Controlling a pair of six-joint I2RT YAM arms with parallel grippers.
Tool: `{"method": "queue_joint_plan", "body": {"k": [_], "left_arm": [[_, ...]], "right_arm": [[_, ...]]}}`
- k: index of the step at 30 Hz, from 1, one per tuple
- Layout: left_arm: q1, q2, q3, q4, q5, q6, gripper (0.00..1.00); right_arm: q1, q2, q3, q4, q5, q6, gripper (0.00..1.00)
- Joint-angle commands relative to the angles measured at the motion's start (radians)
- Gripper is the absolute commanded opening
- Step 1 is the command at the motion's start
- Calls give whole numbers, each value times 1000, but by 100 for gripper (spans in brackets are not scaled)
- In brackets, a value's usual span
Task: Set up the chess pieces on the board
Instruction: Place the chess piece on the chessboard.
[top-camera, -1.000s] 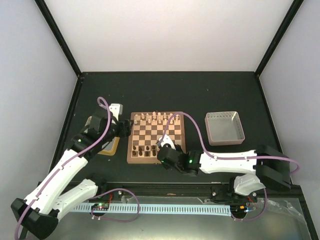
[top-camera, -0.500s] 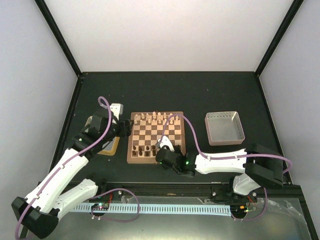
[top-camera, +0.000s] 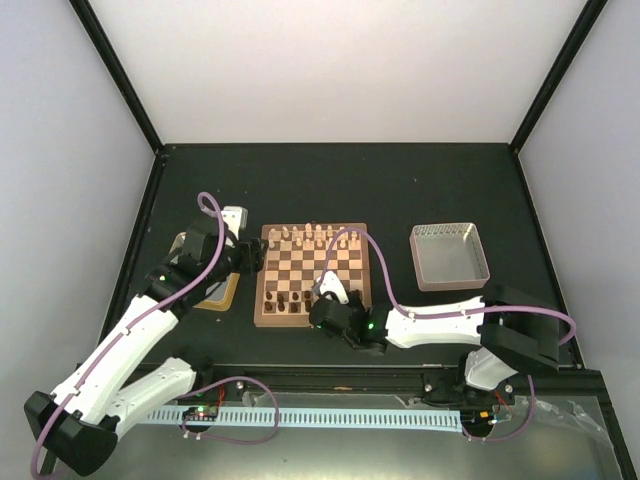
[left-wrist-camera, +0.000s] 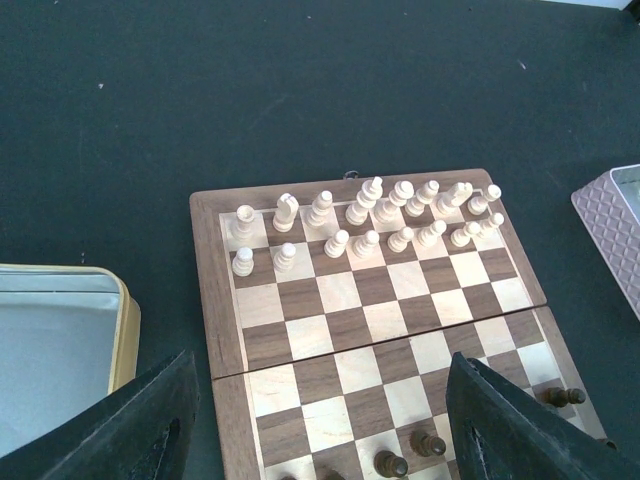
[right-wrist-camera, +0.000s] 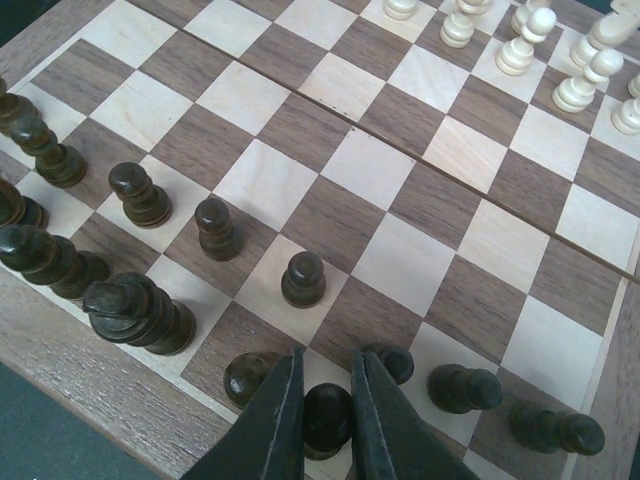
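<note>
The board (top-camera: 310, 272) lies mid-table, also in the left wrist view (left-wrist-camera: 380, 320) and right wrist view (right-wrist-camera: 400, 200). Cream chess pieces (left-wrist-camera: 370, 215) fill its two far rows. Dark chess pieces (right-wrist-camera: 140, 195) stand in the near rows. My right gripper (right-wrist-camera: 326, 420) is over the near edge (top-camera: 322, 305), shut on a dark piece (right-wrist-camera: 327, 415) standing on a back-row square. My left gripper (left-wrist-camera: 320, 440) is open and empty, hovering over the board's left side (top-camera: 250, 258).
A gold-rimmed tray (left-wrist-camera: 60, 350) lies left of the board, mostly under my left arm in the top view (top-camera: 222, 292). A pink-grey box (top-camera: 449, 256) sits right of the board. A small white wrist mount is behind the left gripper.
My right gripper and forearm have shifted slightly left along the board's near edge. The left arm has barely moved.
</note>
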Motion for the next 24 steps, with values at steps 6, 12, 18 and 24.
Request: {"method": "queue_joint_plan", "body": {"k": [6, 12, 18, 24], "left_arm": [[10, 8, 7, 24, -2, -8, 70], [12, 6, 5, 23, -1, -12, 70], [12, -5, 11, 16, -6, -13, 70], [15, -75, 15, 12, -6, 19, 73]], "right_arm": [[-3, -36, 0, -15, 28, 28, 20], [-9, -93, 11, -42, 35, 38, 25], [-24, -170, 31, -85, 38, 65, 30], [-105, -333, 38, -158, -3, 127, 42]]}}
